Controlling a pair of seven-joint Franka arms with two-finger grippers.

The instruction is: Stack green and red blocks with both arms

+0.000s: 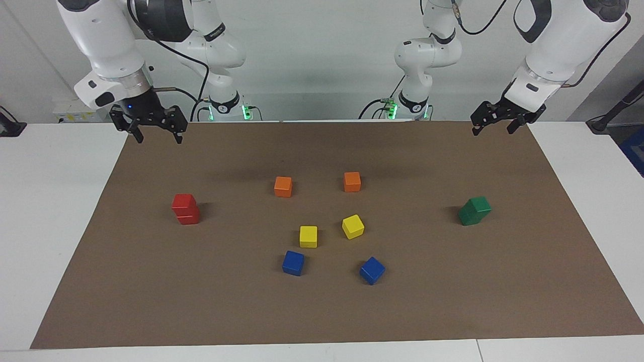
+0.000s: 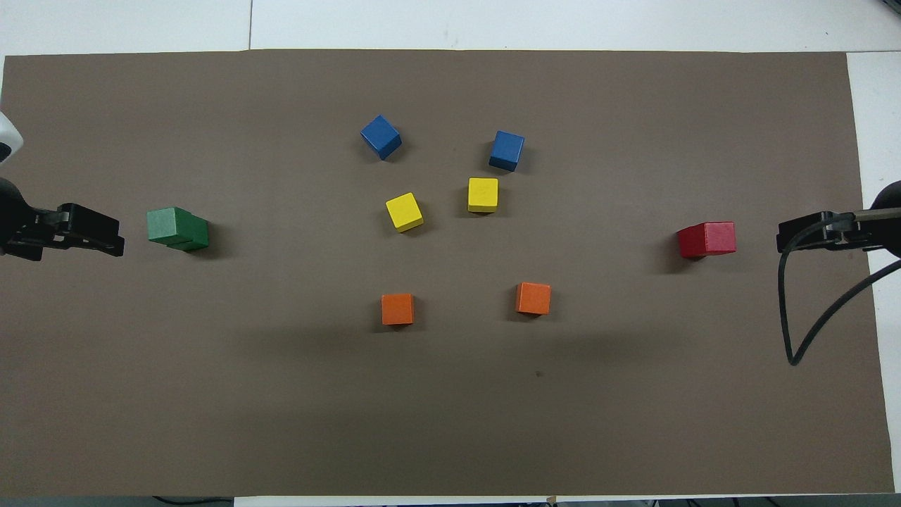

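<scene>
Two red blocks stand as a stack (image 1: 185, 209) toward the right arm's end of the brown mat, also seen from overhead (image 2: 707, 239). Two green blocks stand as a stack (image 1: 474, 210) toward the left arm's end, the upper one slightly offset; it shows overhead too (image 2: 177, 228). My right gripper (image 1: 157, 137) is open and empty, raised over the mat's edge at its own end, apart from the red stack (image 2: 785, 236). My left gripper (image 1: 493, 129) is open and empty, raised over the mat's edge at its end, apart from the green stack (image 2: 116, 239).
In the middle of the mat (image 1: 322, 311) lie two orange cubes (image 1: 283, 186) (image 1: 352, 181), two yellow cubes (image 1: 308, 236) (image 1: 353, 226) and two blue cubes (image 1: 293, 263) (image 1: 372, 270), the blue ones farthest from the robots. White table surrounds the mat.
</scene>
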